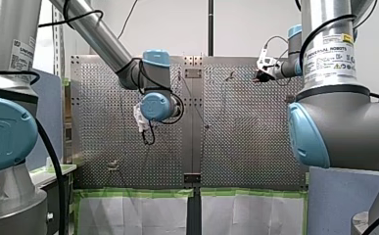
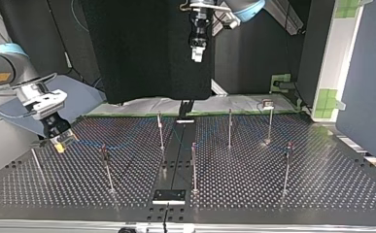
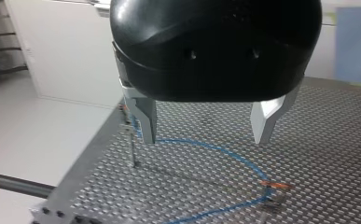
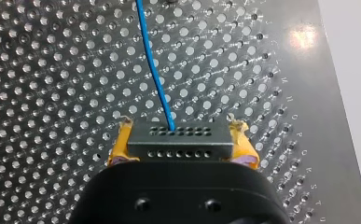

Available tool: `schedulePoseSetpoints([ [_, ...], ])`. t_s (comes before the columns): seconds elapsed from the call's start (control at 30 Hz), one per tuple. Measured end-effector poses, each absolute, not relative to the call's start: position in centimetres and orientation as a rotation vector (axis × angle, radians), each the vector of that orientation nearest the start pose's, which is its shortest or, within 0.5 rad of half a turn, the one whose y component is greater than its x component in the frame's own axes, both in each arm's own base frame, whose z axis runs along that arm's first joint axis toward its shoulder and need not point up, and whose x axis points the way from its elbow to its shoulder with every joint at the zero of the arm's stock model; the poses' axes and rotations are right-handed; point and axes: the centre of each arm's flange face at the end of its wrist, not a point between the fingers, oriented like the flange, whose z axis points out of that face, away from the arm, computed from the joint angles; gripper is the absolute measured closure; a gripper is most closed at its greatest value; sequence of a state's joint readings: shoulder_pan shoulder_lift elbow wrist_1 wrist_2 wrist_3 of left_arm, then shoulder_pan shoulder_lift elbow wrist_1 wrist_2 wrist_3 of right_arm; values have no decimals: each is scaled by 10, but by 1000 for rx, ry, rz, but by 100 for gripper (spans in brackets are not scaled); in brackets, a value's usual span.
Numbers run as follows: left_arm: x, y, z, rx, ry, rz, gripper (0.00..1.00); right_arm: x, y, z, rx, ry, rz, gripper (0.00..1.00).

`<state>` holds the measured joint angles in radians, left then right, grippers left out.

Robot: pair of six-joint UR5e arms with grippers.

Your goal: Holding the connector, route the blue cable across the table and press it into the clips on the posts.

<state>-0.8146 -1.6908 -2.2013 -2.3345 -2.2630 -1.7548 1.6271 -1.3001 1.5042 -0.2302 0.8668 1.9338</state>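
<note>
- In the right wrist view, my right gripper (image 4: 179,136) is closest. Its fingers, with yellow pads (image 4: 121,145), are clamped on the two ends of the dark connector (image 4: 178,149), a block with rows of small holes.
- The blue cable (image 4: 155,74) leaves the middle of the connector and runs ahead over the perforated tabletop (image 4: 52,70), away from the fingers.
- In the left wrist view, my left gripper (image 3: 205,139) hangs above the tabletop with its metal fingers (image 3: 146,116) apart.
- Below and beyond them the cable lies in a loop. It curves from beside a thin post (image 3: 131,144) near one finger round to a post with an orange clip (image 3: 275,186).
- In the top view, four posts stand in the near row, one of them (image 2: 194,167) just to the right of a black plate (image 2: 168,195). Three more stand in the far row (image 2: 230,127).
- At that view's left, my right gripper is low over the tabletop, and the cable shows faintly as a blue line running from it toward the middle posts.
- Farthest off, my left gripper hangs high above the tabletop's far edge, well apart from the cable.
</note>
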Motion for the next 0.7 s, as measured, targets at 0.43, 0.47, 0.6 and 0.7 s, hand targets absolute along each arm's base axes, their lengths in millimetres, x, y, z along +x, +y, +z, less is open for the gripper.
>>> schedulePoseSetpoints([
  [0.43, 210, -325, 185, -25, 1611, -214, 0, 231, -564, 394, -2062, 1349, -2441, 100],
  [0.47, 210, -324, 185, -24, 1613, -213, 0, 231, -564, 393, -2063, 1350, -2439, 100],
  [0.6, 209, -323, 183, -22, 1616, -210, 0, 233, -563, 393, -2066, 1348, -2436, 100],
  [0.7, 209, -323, 183, -22, 1616, -210, 0, 234, -563, 393, -2067, 1347, -2435, 100],
])
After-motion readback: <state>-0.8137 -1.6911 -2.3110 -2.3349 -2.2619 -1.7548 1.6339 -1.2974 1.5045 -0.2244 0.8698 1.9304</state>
